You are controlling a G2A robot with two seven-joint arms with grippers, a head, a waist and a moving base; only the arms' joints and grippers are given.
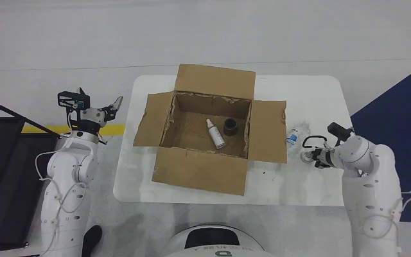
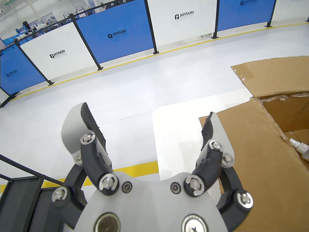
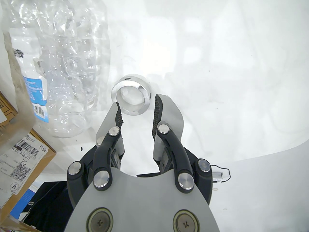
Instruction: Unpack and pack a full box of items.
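An open cardboard box (image 1: 199,170) stands mid-table with all flaps spread. Inside lie a white spray bottle (image 1: 216,133) and a black cylinder (image 1: 230,127). Right of the box's flap, a clear water bottle (image 1: 295,136) lies on the table. Beside it, my right gripper (image 1: 309,156) hovers low and open, its fingertips straddling a small metal ring (image 3: 131,95) that rests next to the water bottle (image 3: 58,56). My left gripper (image 1: 101,96) hangs open and empty in the air off the table's left edge, with the box (image 2: 253,146) and the spray bottle (image 2: 300,147) to its side.
The white table (image 1: 308,186) has bare room in front of the box and at its right end. A black rack (image 1: 13,167) stands on the floor to the left of the left arm. The box's labelled flap (image 3: 24,158) lies close to my right gripper (image 3: 137,102).
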